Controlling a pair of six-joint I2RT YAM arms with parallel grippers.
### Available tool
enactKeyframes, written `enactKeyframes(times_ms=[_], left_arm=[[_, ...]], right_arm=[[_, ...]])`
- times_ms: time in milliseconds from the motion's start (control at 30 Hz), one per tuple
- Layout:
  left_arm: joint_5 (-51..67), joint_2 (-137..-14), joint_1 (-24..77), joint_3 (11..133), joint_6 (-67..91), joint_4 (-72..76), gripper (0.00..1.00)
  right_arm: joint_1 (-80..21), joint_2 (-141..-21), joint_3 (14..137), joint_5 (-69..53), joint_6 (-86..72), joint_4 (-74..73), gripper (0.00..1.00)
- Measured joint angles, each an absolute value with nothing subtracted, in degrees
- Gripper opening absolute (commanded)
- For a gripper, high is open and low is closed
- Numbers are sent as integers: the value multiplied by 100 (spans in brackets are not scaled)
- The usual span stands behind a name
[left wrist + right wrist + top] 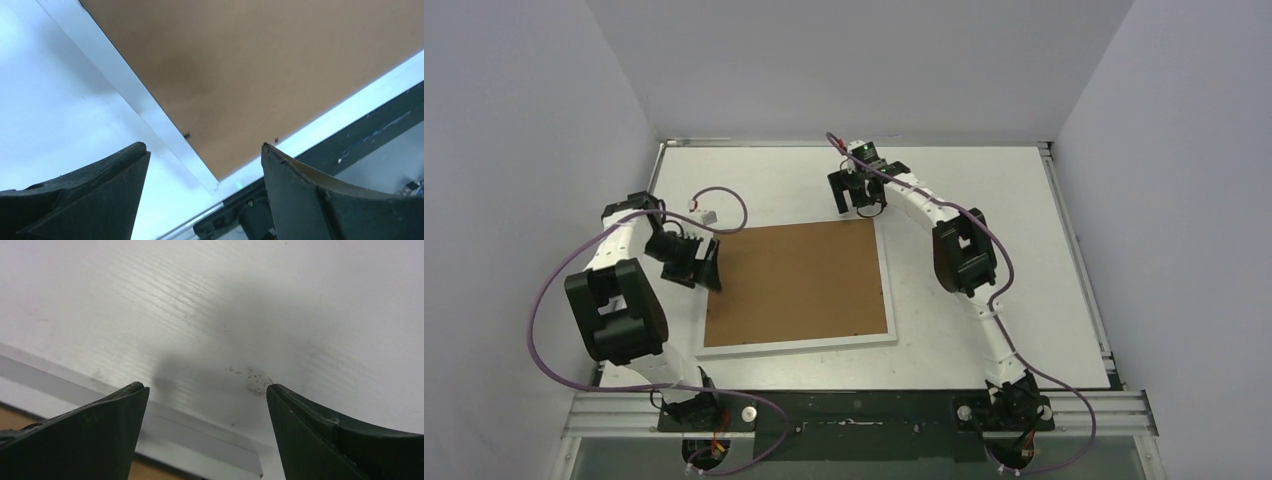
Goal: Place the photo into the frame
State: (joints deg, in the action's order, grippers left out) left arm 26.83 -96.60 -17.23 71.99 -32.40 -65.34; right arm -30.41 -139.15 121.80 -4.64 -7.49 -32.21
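There is one white picture frame (799, 343), one brown backing board (799, 280) and one white table (984, 180). Two robot arms: left arm (619, 300), right arm (964, 255). Two grippers: left gripper (712, 270), right gripper (852, 203). Two purple cables (537, 318), one per arm.

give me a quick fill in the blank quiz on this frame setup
1. The frame lies flat on the table with its ____ board facing up.
2. In the top view, the left gripper is at the frame's ____ edge.
3. The right gripper is by the frame's far ____ corner.
4. The jaws of both grippers are ____ and hold nothing.

Missing words: brown; left; right; open
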Motion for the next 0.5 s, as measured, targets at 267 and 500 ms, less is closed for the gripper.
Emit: enactKeyframes(times_ms=[267,500], left_arm=[[2075,-9144,-1750,6401,-4333,-6960,91],[1188,-8208,-1188,5100,-5072,-6770,94]], right_arm=[[-2718,-14099,11904,-840,-805,-2735,88],[-2497,-13260,10416,-928,-1020,-2117,86]])
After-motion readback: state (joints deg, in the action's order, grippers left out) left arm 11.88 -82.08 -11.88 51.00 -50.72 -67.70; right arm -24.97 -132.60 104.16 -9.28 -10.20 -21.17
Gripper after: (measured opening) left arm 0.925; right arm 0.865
